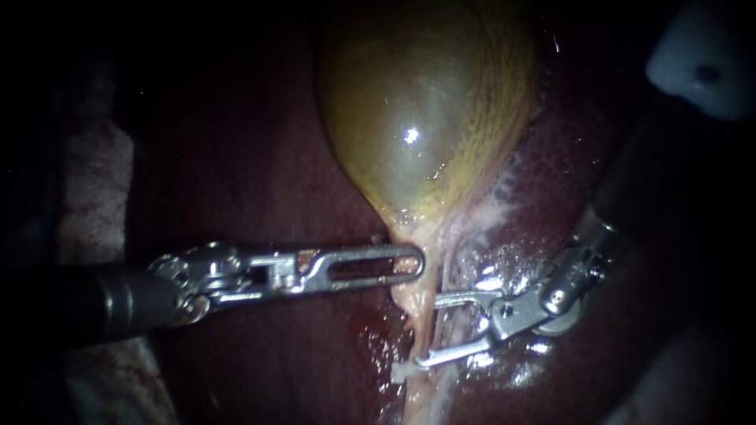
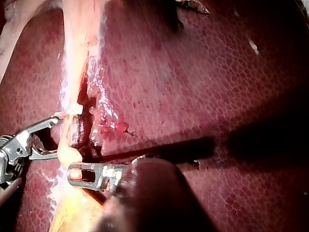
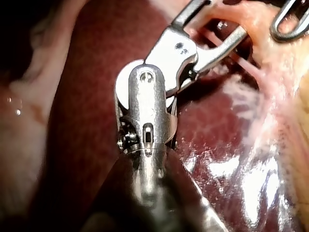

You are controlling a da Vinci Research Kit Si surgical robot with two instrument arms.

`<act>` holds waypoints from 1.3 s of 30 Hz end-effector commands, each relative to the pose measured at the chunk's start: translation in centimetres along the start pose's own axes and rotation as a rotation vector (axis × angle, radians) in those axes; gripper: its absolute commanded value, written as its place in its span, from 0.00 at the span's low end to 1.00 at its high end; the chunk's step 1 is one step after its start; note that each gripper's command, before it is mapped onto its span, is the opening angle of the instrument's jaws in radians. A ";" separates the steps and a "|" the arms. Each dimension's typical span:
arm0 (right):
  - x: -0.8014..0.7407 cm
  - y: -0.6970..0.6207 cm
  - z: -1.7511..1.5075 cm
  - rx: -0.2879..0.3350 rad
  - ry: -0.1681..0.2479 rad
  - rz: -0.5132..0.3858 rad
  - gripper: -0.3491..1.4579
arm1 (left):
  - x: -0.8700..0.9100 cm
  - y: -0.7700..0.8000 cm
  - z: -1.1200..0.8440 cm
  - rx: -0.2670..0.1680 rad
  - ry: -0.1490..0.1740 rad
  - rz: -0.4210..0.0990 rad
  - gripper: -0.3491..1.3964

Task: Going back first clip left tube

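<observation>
Pincer of my right instrument (image 1: 420,334), entering from 3 o'clock, gapes wide with its tips at the pale tube (image 1: 416,393), which runs toward 6 o'clock below the gallbladder (image 1: 417,110). From 9 o'clock, my left instrument (image 1: 409,264) has its pincer clamped on the gallbladder's neck.

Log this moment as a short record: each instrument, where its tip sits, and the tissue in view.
left instrument: comes in level, tip at the gallbladder's narrow neck
right instrument: jaws open, gap clear, reaching onto the tube; lower jaw crosses in front of it
gallbladder: yellow-green, rounded, glistening, tapering toward both tips
tube: pale strand running on from the neck
liver: dark red, wet, all around
</observation>
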 end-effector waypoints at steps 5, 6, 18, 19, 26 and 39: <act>0.13 -0.04 -0.16 -0.004 0.018 -0.016 0.45 | 0.00 0.00 0.00 0.000 0.000 0.000 0.00; 0.15 -0.05 -0.20 -0.006 0.020 -0.018 0.45 | 0.00 0.00 0.00 0.000 0.000 0.000 0.00; 0.18 -0.15 -0.53 -0.045 0.043 -0.037 0.46 | 0.00 0.00 0.00 0.000 0.000 0.000 0.00; 0.19 -0.17 -0.56 -0.048 0.046 -0.039 0.46 | 0.00 0.00 0.00 0.000 0.000 0.000 0.00; 0.27 -0.26 -0.88 -0.047 0.020 -0.029 0.45 | 0.00 0.00 -0.01 0.000 0.000 0.000 0.00; 0.29 -0.26 -1.13 -0.081 -0.018 -0.015 0.46 | 0.00 -0.01 -0.01 0.000 0.000 0.000 0.00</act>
